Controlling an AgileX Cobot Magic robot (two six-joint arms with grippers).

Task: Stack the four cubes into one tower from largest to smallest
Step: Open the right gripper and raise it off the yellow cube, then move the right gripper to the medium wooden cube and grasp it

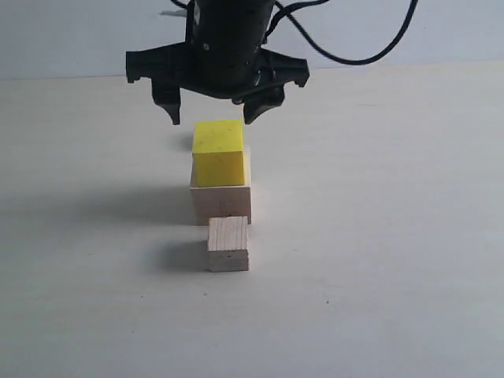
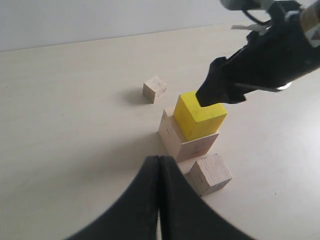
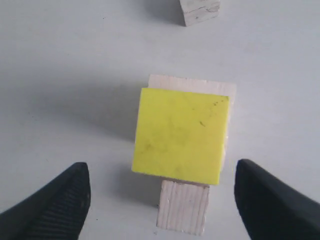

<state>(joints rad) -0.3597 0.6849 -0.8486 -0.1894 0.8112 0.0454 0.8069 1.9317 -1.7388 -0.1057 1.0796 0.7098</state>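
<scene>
Bright diffuse light, soft shadows falling left in exterior view

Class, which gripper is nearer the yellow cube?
Right. The right gripper hangs just above the yellow cube, fingers open on either side; the left gripper, shut, sits well back from it, higher up.

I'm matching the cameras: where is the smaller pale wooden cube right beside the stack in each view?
Exterior view: smaller pale wooden cube, just in front of the large pale wooden cube.
Left wrist view: the cube beside that large cube.
Right wrist view: the cube partly hidden by the bright yellow cube.
Shared landmark: the yellow cube atop the large cube.
</scene>
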